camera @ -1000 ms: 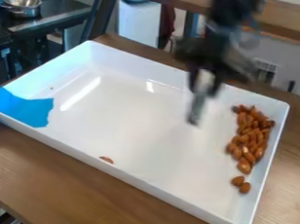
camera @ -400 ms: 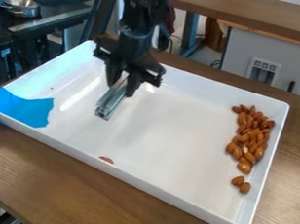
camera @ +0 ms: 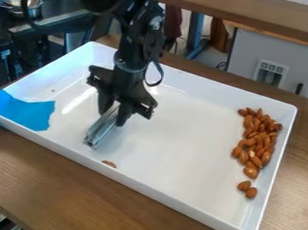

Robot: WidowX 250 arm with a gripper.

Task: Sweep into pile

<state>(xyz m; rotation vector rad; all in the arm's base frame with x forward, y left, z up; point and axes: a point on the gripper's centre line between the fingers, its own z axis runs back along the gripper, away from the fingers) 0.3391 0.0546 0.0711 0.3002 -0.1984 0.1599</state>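
Brown almonds in a white tray (camera: pixel 144 187), mostly heaped at the right.
At the left, a flat, matt blue sheet (camera: pixel 23 110) overlaps the rim; next, the black gripper (camera: pixel 112 114) is clamped on a shiny, greyish bar (camera: pixel 100 131) that slants toward the near left; a lone almond (camera: pixel 109 163), partly hidden, peeks over the near wall; along the right wall, glossy, reddish-brown, teardrop-shaped almonds (camera: pixel 257 140) crowd into a long, uneven heap, two more lying just off its near end.
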